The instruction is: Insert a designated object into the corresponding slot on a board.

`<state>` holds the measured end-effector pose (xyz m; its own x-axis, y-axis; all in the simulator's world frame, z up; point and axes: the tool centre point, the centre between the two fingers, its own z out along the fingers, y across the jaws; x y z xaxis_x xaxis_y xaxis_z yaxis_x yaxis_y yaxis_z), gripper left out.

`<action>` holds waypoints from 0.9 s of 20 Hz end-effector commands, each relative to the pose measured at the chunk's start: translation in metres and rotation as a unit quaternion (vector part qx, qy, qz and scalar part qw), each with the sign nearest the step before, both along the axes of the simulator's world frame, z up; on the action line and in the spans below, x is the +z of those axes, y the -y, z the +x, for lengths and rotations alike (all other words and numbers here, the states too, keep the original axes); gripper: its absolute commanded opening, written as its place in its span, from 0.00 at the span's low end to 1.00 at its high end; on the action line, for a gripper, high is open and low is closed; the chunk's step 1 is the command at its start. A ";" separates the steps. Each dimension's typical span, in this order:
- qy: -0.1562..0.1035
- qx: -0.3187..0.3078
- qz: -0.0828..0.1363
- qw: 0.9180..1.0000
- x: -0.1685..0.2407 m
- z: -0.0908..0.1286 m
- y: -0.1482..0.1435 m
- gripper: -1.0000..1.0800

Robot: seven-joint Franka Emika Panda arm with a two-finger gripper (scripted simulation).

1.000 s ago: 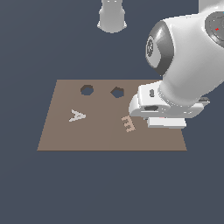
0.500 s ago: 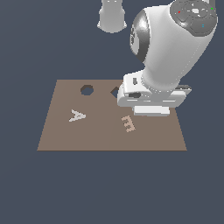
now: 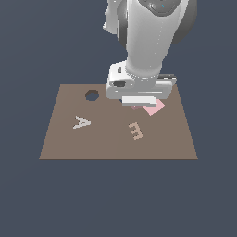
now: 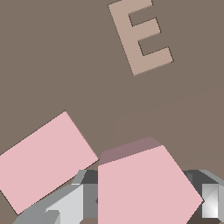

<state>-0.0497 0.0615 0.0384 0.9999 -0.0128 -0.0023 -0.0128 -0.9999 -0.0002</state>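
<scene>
My gripper (image 4: 146, 203) is shut on the thick pink pentagon block (image 4: 144, 188), with one finger (image 4: 65, 205) on each side. It holds the block just above the brown board (image 4: 65, 65). In the exterior view the gripper (image 3: 139, 103) hangs low over the board's (image 3: 115, 143) back middle. The hand hides the block and the pentagon slot there. The rounder dark hole (image 3: 92, 95) shows to the exterior view's left of the hand.
A flat pink rectangular tile (image 4: 43, 162) lies on the board right beside the held block; it peeks out under the hand in the exterior view (image 3: 155, 107). A tan letter E (image 3: 135, 130) and a pale letter A (image 3: 81, 122) lie on the board.
The arm has swung toward the exterior view's left, from the board's right side to its back middle. The hand now covers the pentagon slot that showed earlier.
</scene>
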 end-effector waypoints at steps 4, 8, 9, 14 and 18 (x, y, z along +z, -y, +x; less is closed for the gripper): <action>0.000 0.003 0.000 1.000 0.001 -0.020 0.023 0.00; 0.000 0.004 0.000 1.000 0.002 -0.029 0.034 0.00; 0.000 0.005 0.000 1.000 0.002 -0.030 0.035 0.00; 0.000 0.005 0.000 1.000 0.002 -0.032 0.038 0.00; 0.000 0.005 0.000 1.000 -0.004 -0.032 0.039 0.00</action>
